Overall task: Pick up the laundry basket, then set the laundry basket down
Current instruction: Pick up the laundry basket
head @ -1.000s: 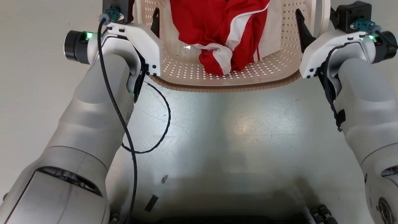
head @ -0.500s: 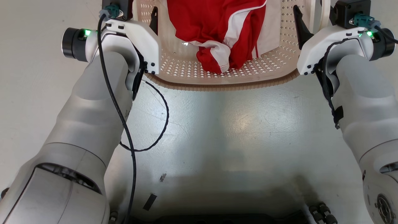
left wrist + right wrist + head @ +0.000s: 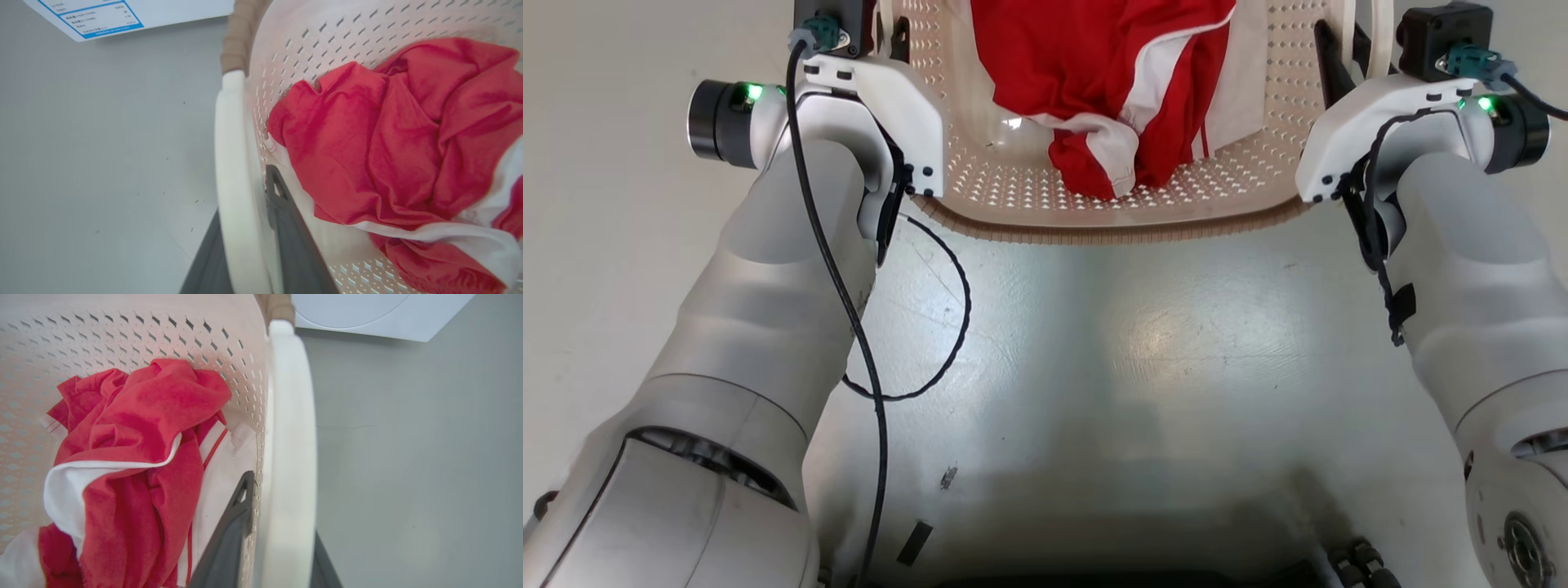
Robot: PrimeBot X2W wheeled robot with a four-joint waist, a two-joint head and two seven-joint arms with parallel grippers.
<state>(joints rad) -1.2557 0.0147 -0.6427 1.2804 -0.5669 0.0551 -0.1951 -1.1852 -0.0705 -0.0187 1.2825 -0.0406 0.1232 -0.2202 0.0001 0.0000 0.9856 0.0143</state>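
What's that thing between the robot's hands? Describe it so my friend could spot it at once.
Find the grey floor ahead of the robot; there, before a white machine, is the laundry basket. Only it is cream plastic dotted with holes, with a brown woven-look rim, white loop handles and red-and-white clothing inside.

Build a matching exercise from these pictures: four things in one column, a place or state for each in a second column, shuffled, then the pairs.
Things
1. cream perforated plastic laundry basket
2. red and white cloth garment
3. left tool
4. blue-bordered printed label

Places or states
A. grips a white loop handle, one finger each side
B. on a white panel beyond the basket
C. edged by a brown woven-look rim
D. lies heaped inside the basket

Pairs: 1-C, 2-D, 3-A, 4-B
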